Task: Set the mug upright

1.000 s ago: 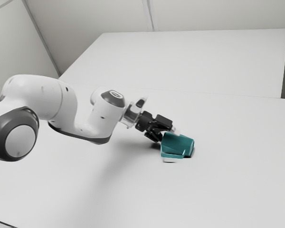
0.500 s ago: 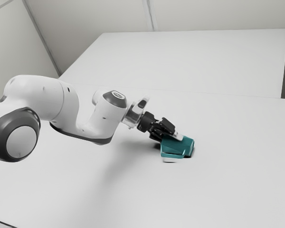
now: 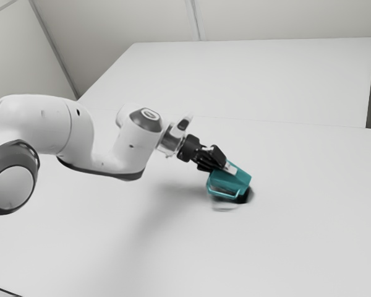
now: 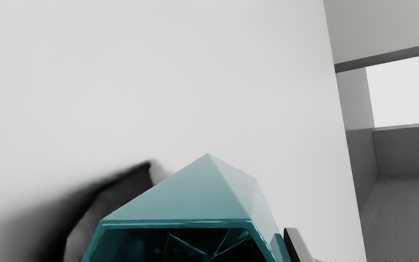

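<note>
The arm (image 3: 136,145) comes in from the exterior view's left, low over the table (image 3: 297,235), and slants down to the gripper (image 3: 229,170) at its end. The gripper is right up against the mug (image 3: 234,179), its tip overlapping the mug's upper side in the exterior view. Whether it is clamped on the mug or stands apart, I cannot tell.

The mug is teal and glossy, with flat facets. It is tilted over, not upright. Its mouth faces back toward the gripper and its base points away, toward the exterior view's right. A loop, probably the handle, runs along the side nearer the exterior camera. In the wrist view the inside is dark, and one pale side of the gripper stands just beside the mug's outer wall. A dark shadow (image 4: 104,193) spreads over the table beside the mug.

The mug is well in from the table's far edge, which runs as a thin line across the exterior view. Beyond that edge is a broad white panel (image 3: 253,74), and behind it rises a pale wall (image 3: 154,18). The wrist view, past the table's edge, has a dark grey surface (image 4: 406,211) and a bright white patch (image 4: 406,91).
</note>
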`<state>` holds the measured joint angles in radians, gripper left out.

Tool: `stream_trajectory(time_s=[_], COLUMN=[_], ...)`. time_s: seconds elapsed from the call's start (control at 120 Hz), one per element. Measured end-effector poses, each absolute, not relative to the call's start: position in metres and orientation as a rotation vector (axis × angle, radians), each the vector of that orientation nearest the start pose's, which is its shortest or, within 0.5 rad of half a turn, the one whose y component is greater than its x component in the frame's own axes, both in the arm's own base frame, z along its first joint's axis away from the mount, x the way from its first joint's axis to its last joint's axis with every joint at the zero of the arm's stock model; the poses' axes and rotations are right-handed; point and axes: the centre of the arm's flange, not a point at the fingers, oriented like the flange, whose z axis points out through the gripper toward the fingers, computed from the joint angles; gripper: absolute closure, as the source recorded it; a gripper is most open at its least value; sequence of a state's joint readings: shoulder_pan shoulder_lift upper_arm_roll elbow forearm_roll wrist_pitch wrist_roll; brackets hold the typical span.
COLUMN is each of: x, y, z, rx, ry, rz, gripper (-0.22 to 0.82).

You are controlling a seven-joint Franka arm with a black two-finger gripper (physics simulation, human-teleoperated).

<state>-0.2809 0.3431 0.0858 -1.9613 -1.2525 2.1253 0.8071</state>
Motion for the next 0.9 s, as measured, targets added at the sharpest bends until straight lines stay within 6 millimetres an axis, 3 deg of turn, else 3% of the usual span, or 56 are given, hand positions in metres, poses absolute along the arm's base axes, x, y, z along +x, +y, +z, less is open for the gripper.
stream_trajectory(time_s=[0.225,0.492,0.7,0.9], x=[0.588,0.58,0.567,0.548], y=[-0.15,-0.126,-0.105,-0.093], z=[0.366,0.401,0.411,0.407], rx=[2.332,2.625,2.831,2.977], ry=[-0.384,-0.571,-0.617,-0.595], rz=[0.192,0.116,0.011,-0.089], gripper=[0.77,0.78,0.78,0.78])
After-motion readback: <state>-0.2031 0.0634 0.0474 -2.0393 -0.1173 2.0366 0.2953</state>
